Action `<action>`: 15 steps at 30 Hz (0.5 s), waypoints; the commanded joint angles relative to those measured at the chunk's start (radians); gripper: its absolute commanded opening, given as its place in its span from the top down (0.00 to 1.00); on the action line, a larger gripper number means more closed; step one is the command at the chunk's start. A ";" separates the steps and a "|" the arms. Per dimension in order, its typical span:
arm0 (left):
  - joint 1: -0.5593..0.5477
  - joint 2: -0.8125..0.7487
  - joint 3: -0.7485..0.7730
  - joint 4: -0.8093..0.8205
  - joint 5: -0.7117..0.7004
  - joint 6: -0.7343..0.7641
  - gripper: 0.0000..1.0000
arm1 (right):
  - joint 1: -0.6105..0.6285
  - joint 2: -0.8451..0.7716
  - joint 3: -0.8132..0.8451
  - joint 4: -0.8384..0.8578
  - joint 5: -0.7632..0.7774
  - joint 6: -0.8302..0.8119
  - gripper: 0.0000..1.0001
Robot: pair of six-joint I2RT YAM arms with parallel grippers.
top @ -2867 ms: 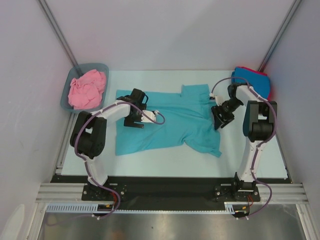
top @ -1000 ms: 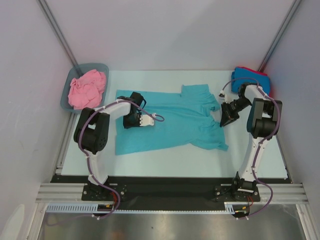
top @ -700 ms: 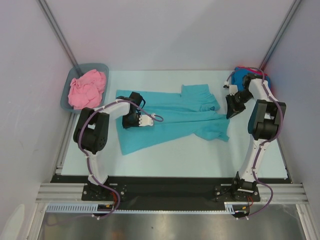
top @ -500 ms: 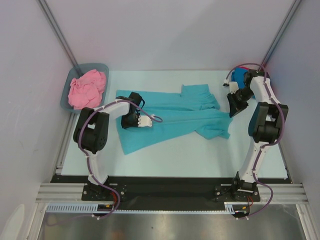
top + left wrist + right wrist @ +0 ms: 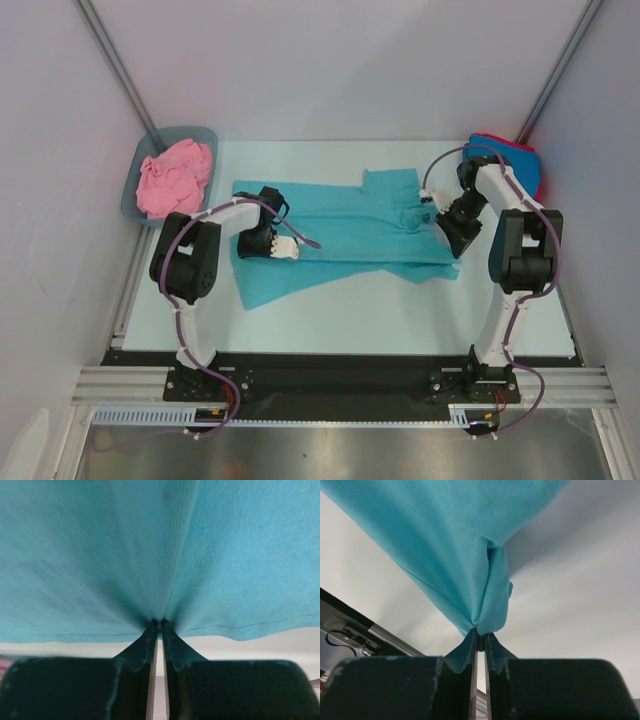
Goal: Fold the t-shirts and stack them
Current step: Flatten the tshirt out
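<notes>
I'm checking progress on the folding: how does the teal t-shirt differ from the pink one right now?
The teal t-shirt lies spread out on the table; the pink t-shirt sits crumpled in the grey-blue tub. The teal one is pinched by the left gripper and the right gripper; the pink one is untouched. Both are plain-coloured and not yet folded.

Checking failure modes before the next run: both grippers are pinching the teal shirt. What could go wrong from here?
1. The left gripper and right gripper each pinch only a thin tuck of the teal t-shirt at their fingertips; it may slip out under tension.
2. The right arm works beside the blue and red stack; a swing could knock it.
</notes>
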 commanded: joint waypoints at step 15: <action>0.048 0.092 -0.033 -0.222 -0.138 0.107 0.87 | 0.265 -0.027 -0.144 -0.118 0.106 -0.150 1.00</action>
